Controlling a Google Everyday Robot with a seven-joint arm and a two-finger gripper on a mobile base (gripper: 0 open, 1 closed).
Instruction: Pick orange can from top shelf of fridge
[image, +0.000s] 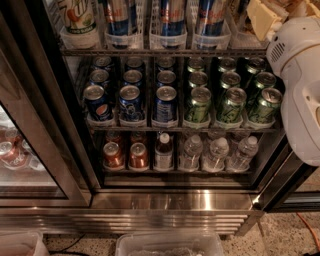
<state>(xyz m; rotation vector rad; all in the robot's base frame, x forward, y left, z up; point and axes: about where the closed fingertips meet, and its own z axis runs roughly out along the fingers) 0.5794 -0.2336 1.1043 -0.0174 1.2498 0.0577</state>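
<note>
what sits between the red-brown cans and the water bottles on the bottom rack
One dark bottle with a white cap, as the camera view shows. The gripper is at the top right, by the top shelf.

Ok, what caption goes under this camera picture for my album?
Robot's pincer at the top shelf of the fridge, upper right, above blue cans and green cans.
</note>
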